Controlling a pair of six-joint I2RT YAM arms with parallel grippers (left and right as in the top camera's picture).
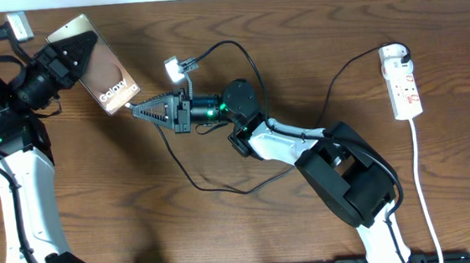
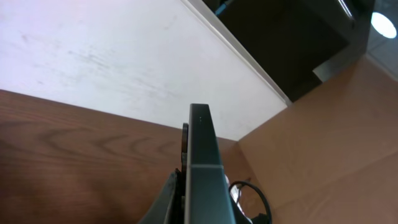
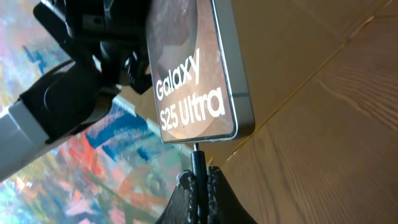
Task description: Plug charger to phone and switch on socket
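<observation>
- The phone (image 1: 106,74) is held tilted over the bench (image 1: 311,25), upper left, and is clamped between the left fingers (image 1: 71,52).
- The charger plug (image 3: 198,158) is pinched between the closed right fingers (image 3: 221,196), and its tip is set against the phone's lower edge.
- The socket (image 1: 404,85) is seen lying at the far right, well apart.

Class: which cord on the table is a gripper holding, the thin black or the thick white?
The thin black charger cable, pinched in the right gripper; the white power-strip cord lies untouched.
</observation>
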